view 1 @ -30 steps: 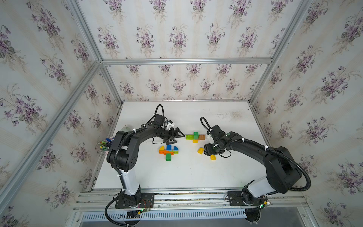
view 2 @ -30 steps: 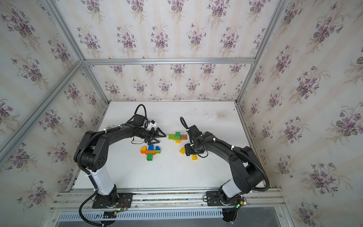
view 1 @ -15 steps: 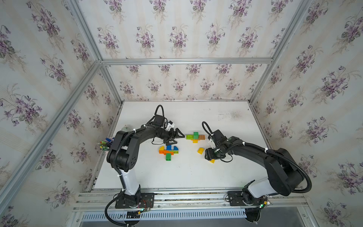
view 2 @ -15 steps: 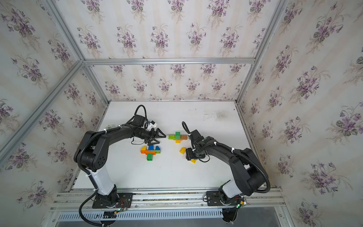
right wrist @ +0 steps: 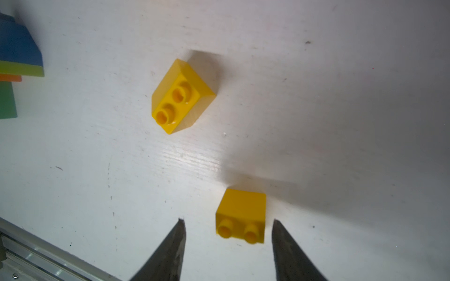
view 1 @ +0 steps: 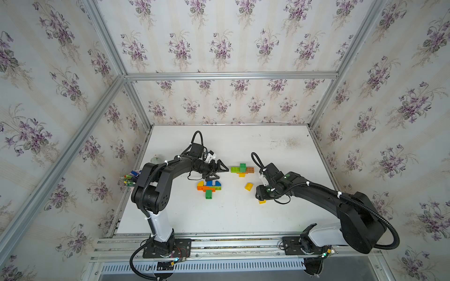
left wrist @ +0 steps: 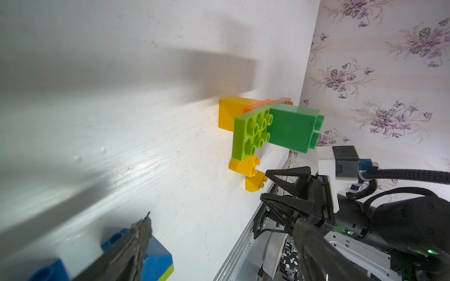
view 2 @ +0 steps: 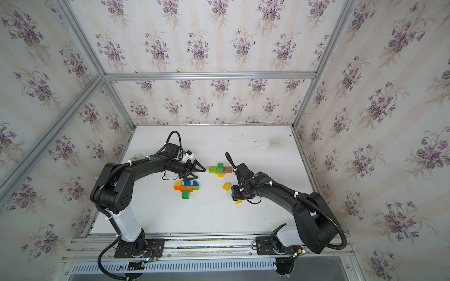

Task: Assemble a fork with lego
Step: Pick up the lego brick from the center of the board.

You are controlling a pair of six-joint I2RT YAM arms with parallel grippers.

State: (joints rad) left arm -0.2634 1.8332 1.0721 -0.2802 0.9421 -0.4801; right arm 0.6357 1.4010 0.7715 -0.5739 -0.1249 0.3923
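I see a bunch of marker pens at the left edge of my white table, floral wallpaper and aluminium framing around it.

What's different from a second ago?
The right tool dropped toward the front edge and now straddles a loose yellow brick lying on its side, not yet gripped. The left tool, both assemblies and the other yellow brick stayed put.

Both arms reach inward — left gripper and right gripper spread.
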